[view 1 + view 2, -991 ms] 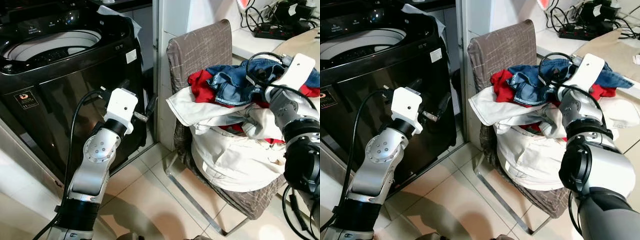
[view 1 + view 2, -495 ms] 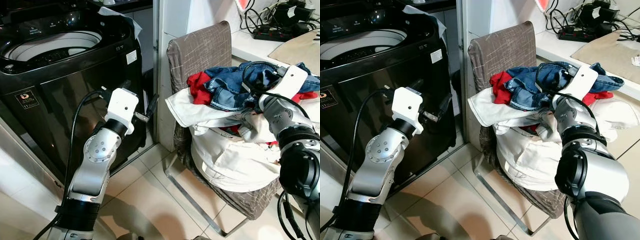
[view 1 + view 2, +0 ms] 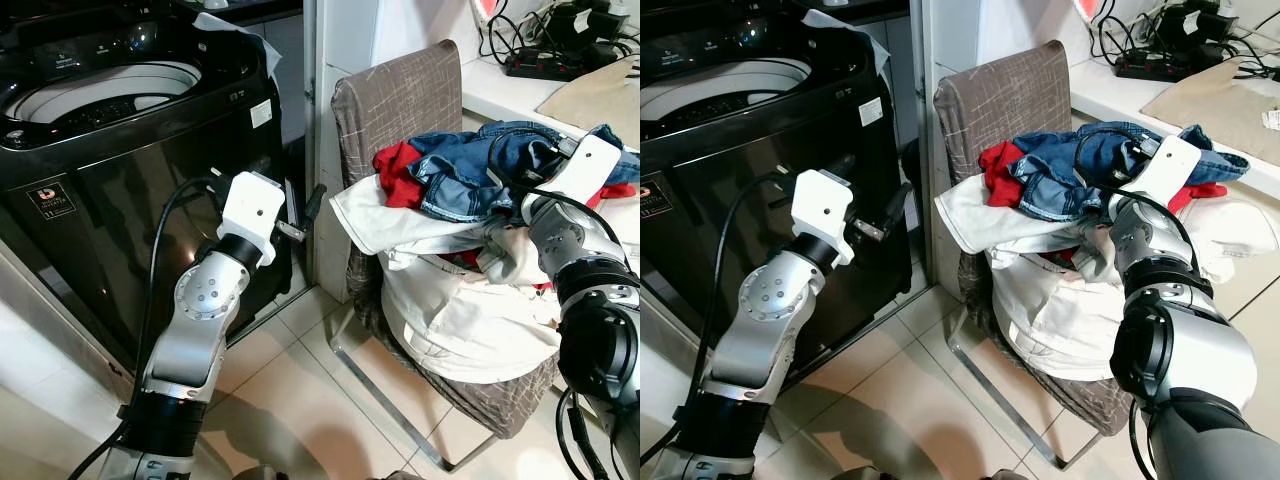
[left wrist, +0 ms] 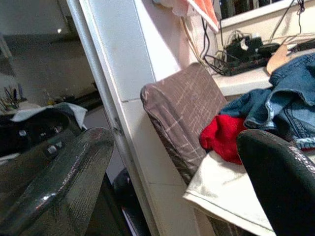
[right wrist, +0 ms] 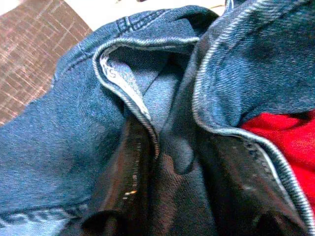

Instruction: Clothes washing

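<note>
- The washing machine [image 3: 120, 160], black with its top open and the pale drum rim showing, stands at the far left; its right edge sits just beside a white wall post [image 3: 345, 150]
- A brown chair [image 3: 400, 110] stands right of that post, backrest on the far side, its metal leg frame running out over the tiled floor [image 3: 300, 390] towards the near side
- The clothes pile [image 3: 450, 260] lies heaped on the chair seat: a blue denim garment [image 3: 470, 175] on top, a red garment [image 3: 395, 175] under it at the left, and white cloth [image 3: 400, 215] beneath, spilling over the seat's near and left edges
- The right gripper [image 5: 172, 162] is pushed into the denim at the top right of the pile; in the right wrist view its two black fingers [image 5: 123, 182] stand apart with a fold of denim between them, and I cannot tell whether they are pinching the cloth
- The left gripper [image 3: 300, 215] hangs in the gap between the machine's front right corner and the chair, touching neither; its fingers [image 4: 64, 182] are spread wide with nothing between them
- Open floor runs along the near side, from under the left arm to the chair's leg frame
- A white counter [image 3: 500, 90] at the far right, behind the chair, carries a power strip and cables [image 3: 545, 45]
</note>
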